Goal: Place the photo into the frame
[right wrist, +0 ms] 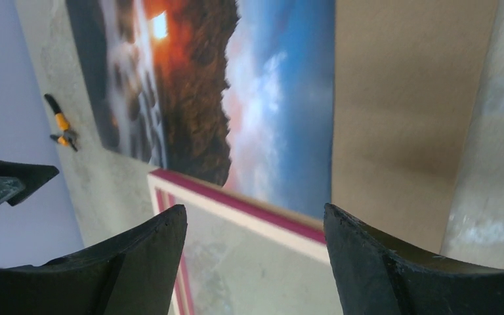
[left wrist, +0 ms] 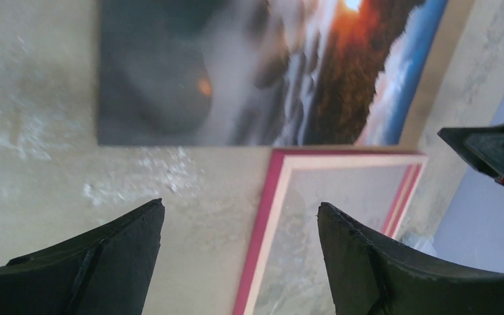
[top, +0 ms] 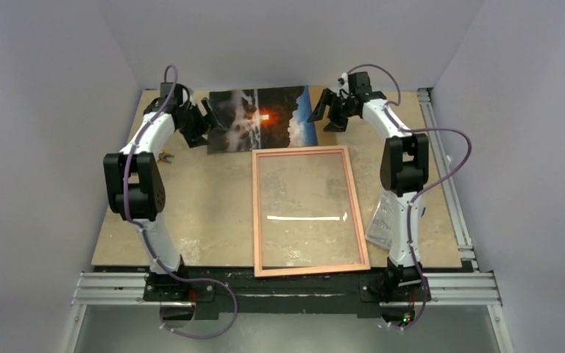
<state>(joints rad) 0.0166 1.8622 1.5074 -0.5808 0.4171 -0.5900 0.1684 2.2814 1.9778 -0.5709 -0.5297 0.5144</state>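
Note:
The photo (top: 265, 118) lies face up at the back middle of the table, with its orange sun and blue sky showing. It also shows in the left wrist view (left wrist: 236, 72) and the right wrist view (right wrist: 203, 85). The frame (top: 254, 220) lies flat in front of it, its far rail close to the photo's near edge (left wrist: 262, 223) (right wrist: 249, 207). My left gripper (top: 207, 118) (left wrist: 239, 210) is open and empty by the photo's left edge. My right gripper (top: 327, 112) (right wrist: 256, 213) is open and empty by the photo's right edge.
The brown backing board (right wrist: 400, 98) lies under the photo's right side. Small orange-handled pliers (top: 165, 157) (right wrist: 62, 125) lie left of the photo. A clear sheet (top: 382, 220) lies beside the right arm. Walls close in on three sides.

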